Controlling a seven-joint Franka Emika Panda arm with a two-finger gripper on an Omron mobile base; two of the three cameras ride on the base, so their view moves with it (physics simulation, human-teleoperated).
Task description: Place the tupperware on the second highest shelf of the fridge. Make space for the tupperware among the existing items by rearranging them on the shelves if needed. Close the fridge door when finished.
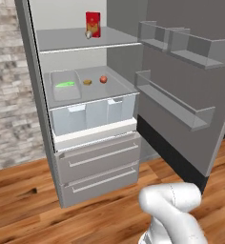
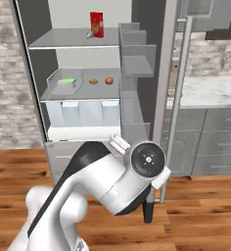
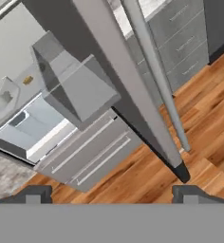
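Inside the open fridge, the tupperware sits on the second highest shelf, at the 9 o'clock side of it. It is a clear, rounded box of soft-looking plastic with something green inside. To its 3 o'clock lie a small orange-brown lump and then a small red round fruit, each apart from the other. This shelf is a flat, smooth light-grey panel; under its front edge stand clear bluish bins, and lower down there are two grey drawers with bar handles.

On the shelf above, a red carton stands upright, with a tiny pale object just beside it at 7 o'clock.

The fridge door stands wide open, a flat grey-steel slab with a black band at the bottom and clear bins on its inner face. The floor is of glossy wood planks, and a pale brick wall is at 9 o'clock.

The right base view gives what the left one cannot: the door's long slim handle and, behind it, a speckled pale worktop over grey cabinets. The hand view looks along the door edge and the handle from a tilted angle.

The pincer is fully open and holds nothing; its dark fingertips stand far apart above the floor, near the free edge of the door.
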